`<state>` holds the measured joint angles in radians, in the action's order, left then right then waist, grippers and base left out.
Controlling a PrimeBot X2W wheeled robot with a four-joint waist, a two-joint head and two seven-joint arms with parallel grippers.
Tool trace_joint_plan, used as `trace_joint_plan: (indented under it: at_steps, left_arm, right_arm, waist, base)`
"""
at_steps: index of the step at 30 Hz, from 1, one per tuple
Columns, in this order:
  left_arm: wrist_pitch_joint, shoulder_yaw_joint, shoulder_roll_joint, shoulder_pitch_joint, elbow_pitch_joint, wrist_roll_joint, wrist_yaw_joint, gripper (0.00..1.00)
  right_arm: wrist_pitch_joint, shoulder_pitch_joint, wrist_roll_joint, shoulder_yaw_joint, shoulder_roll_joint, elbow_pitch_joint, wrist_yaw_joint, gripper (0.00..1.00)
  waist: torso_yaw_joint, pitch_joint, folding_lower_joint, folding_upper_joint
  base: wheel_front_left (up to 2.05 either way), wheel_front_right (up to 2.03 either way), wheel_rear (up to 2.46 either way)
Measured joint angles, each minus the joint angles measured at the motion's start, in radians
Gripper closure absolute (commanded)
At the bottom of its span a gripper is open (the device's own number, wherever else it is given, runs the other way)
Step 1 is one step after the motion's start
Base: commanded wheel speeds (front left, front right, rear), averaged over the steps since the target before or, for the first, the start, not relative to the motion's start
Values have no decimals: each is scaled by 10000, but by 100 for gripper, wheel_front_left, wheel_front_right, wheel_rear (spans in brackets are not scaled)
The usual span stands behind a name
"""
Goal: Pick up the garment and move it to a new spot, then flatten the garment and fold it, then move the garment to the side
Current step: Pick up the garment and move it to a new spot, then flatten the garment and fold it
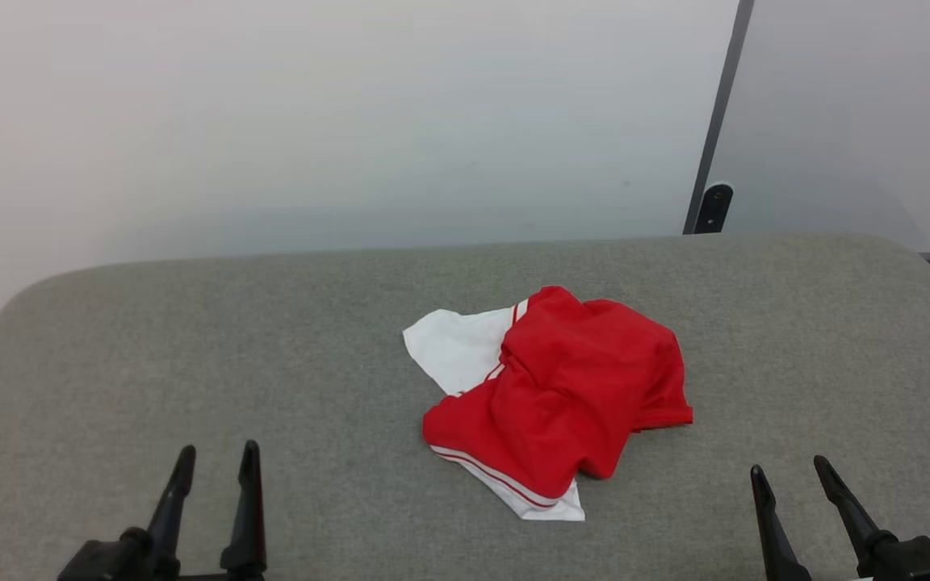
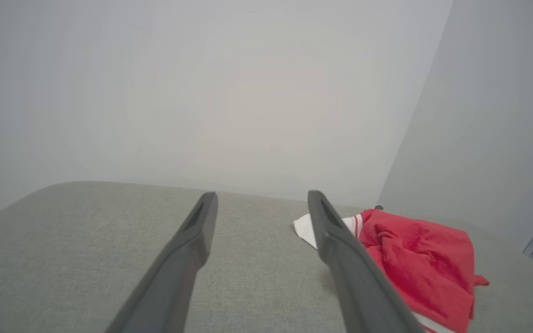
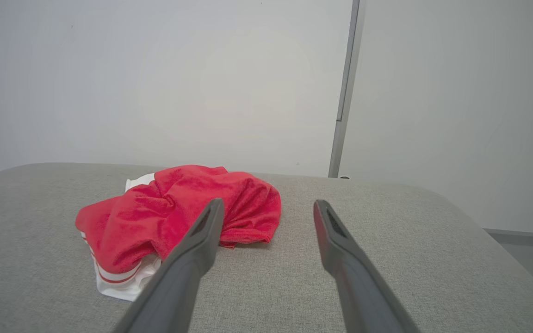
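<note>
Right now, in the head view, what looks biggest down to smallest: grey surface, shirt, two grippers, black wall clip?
1. grey surface
2. shirt
3. left gripper and right gripper: alike, both cropped and nearest the camera
4. black wall clip: smallest, but farthest

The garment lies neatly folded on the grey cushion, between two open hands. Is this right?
No: the garment is crumpled, not folded, as the head view shows. It does lie on the grey cushion between the open left hand and right hand.
</note>
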<state>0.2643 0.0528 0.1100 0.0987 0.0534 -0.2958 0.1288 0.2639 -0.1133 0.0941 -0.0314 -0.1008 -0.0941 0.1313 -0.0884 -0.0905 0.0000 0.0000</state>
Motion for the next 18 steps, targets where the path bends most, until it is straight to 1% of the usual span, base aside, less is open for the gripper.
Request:
trace_joint_plan:
  at_steps: [7, 10, 12, 14, 16, 18]
  left_arm:
    - [0, -157, 17, 2, 48, -109, 4, 0]
    - [0, -384, 178, -76, 267, -314, 4, 0]
    - [0, -679, 464, -338, 571, -470, 6, 0]
    - [-395, -965, 832, -755, 903, -775, 17, 0]
    - [-1101, -1346, 1327, -1363, 1058, -1244, 19, 0]
    - [-2031, -1534, 1873, -2031, 1287, -1797, 21, 0]
  right_arm:
    - [0, 85, -4, -151, 44, -2, 0, 0]
    - [0, 205, -4, -194, 54, -2, 0, 0]
    - [0, 221, -4, -257, 48, -33, 0, 0]
    - [0, 305, -2, -372, 50, -75, 0, 0]
    - [0, 425, 0, -472, 69, -107, 0, 0]
    - [0, 457, 27, -533, 69, -157, 0, 0]
  waist:
    - [-71, 78, 0, 0]
    - [-231, 120, 0, 0]
    - [-392, 154, 0, 0]
    - [-598, 199, 0, 0]
    - [-838, 258, 0, 0]
    - [-1098, 335, 0, 0]
  base:
    - [0, 0, 0]
    - [0, 0, 0]
    - [0, 0, 0]
    - [0, 0, 0]
    - [0, 0, 0]
    - [0, 0, 0]
